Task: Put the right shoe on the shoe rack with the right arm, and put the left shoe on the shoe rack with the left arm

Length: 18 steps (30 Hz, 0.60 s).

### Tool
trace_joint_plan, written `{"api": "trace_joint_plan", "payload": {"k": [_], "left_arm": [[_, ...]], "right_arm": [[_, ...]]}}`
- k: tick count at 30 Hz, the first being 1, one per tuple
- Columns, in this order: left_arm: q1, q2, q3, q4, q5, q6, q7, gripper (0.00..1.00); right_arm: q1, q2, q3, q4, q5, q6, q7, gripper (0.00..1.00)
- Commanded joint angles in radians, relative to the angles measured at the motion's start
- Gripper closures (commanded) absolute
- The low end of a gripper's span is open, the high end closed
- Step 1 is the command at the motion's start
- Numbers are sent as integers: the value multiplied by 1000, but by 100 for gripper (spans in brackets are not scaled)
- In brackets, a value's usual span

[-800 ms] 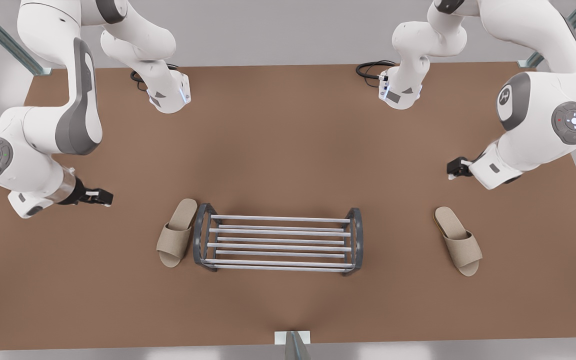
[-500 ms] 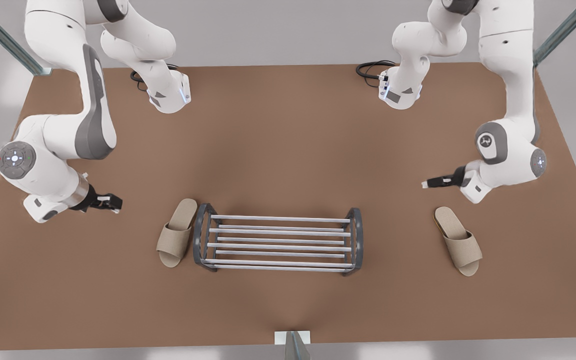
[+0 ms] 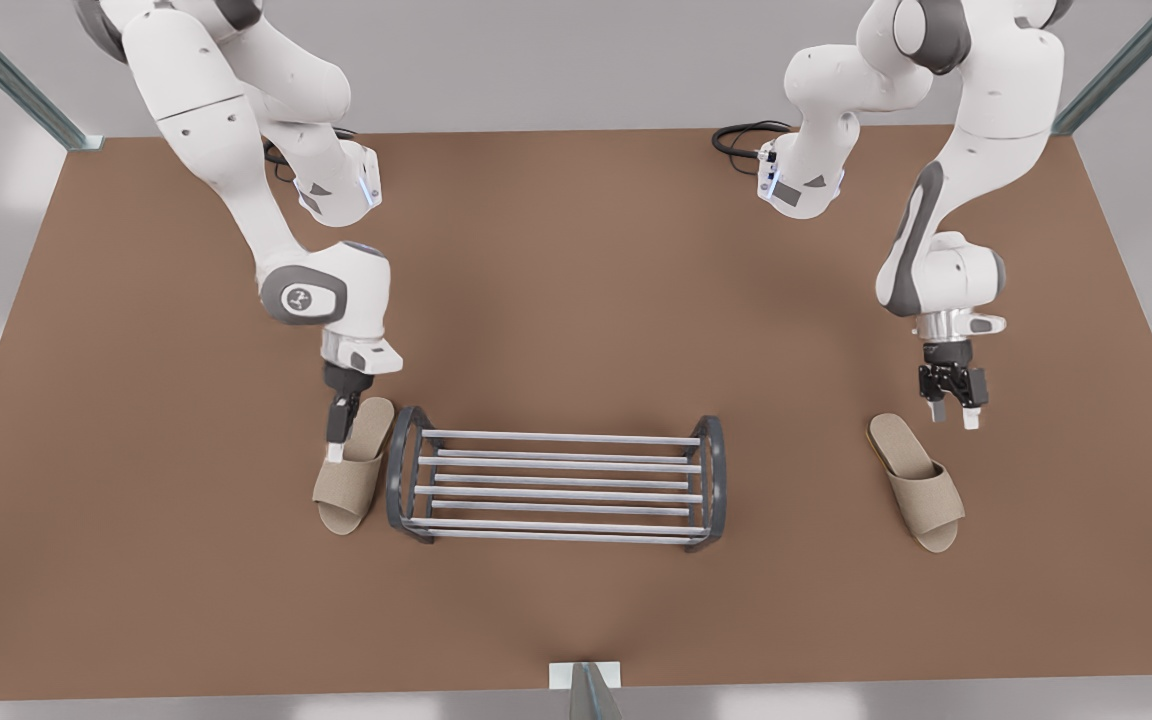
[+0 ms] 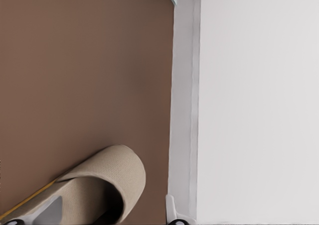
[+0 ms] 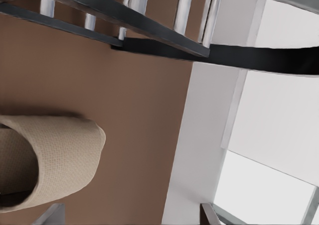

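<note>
Brown tabletop (image 3: 576, 250), plain and matte, with pale grey floor around it and metal frame posts at the corners. Item one: right gripper (image 3: 336, 445), at the front view's left, pointing down over the heel end of the right shoe (image 3: 346, 492); fingers (image 5: 52, 216) spread apart, as the right wrist view shows, nothing between them; whether they touch the shoe cannot be told. The right shoe is a beige open-toe slipper lying flat on the table, just beside the nearer arched end of the shoe rack (image 3: 556, 485), apparently not quite touching it. Item two: left gripper (image 3: 952, 412), at the front view's right, pointing down near the heel end of the left shoe (image 3: 921, 490); fingers (image 4: 45, 212) likewise spread apart and holding nothing. The left shoe, a matching beige slipper, lies flat and slightly angled, well apart from the rack and nearer the table's edge at the front view's right. Item three: the shoe rack, dark-grey arched end frames joined by silver bars, standing upright near the table's middle, between the two shoes, with neither shoe on it. Markings: a round grey emblem (image 3: 298, 297) on the right arm's joint, too small to read; small lit indicators on both arm bases.
</note>
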Motion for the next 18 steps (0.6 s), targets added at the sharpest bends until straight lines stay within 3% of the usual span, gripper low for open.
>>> {"api": "trace_joint_plan", "payload": {"k": [1,7,12,18], "left_arm": [[-1,11,-2,12,-269,12,901,0],[-11,39,-49,35,-270,20,589,0],[-13,112,-83,114,-287,24,522,0],[-11,163,-83,190,-303,58,252,0]], "right_arm": [[-3,12,7,-9,-153,27,798,0],[-8,72,7,-35,-150,-104,1104,0],[-8,141,8,-38,-170,-190,1164,0],[-19,158,-9,-44,-454,-213,1237,0]]}}
